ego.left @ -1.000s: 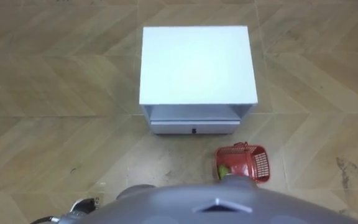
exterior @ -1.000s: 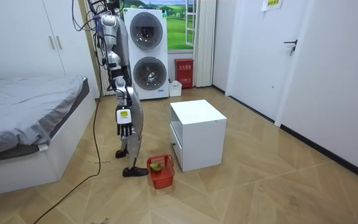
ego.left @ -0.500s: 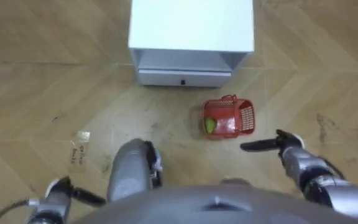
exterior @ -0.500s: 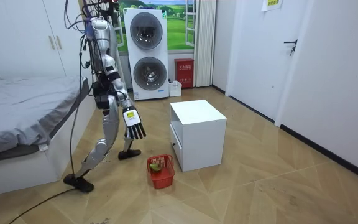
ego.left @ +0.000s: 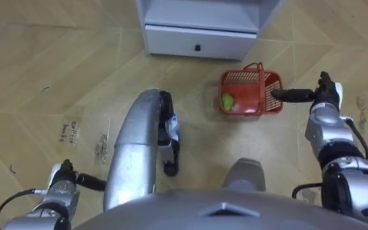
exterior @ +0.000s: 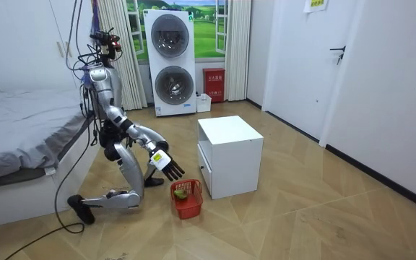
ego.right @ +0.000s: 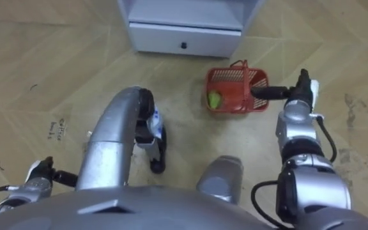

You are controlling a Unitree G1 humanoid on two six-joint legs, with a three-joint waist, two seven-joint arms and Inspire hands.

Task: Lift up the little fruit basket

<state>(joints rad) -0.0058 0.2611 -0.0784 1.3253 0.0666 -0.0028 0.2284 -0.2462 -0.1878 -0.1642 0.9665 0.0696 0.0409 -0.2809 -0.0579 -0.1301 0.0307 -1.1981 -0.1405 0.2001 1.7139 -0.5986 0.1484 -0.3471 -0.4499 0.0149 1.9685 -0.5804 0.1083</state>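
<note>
Red plastic fruit basket (ego.left: 251, 96): on the wooden floor (ego.left: 56, 76), just near of the white cabinet's drawer (ego.left: 200, 41). Judged light, with stiff openwork walls; one green fruit (ego.left: 228, 101) at its left end may roll. Best taken by the thin arched handle (ego.left: 257, 66). Long axis left–right, mouth up. Right hand (ego.left: 323, 102): fingers (ego.left: 291, 94) straight, together, pointing forward, thumb pointing left over the basket's right end. Left hand (ego.left: 62, 185): near left, fingers loosely straight, empty.

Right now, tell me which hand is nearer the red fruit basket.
Right. The right hand reaches toward the basket from its right, fingers straight, thumb tip at its rim. The left hand hangs low on the robot's left, well away.
</note>
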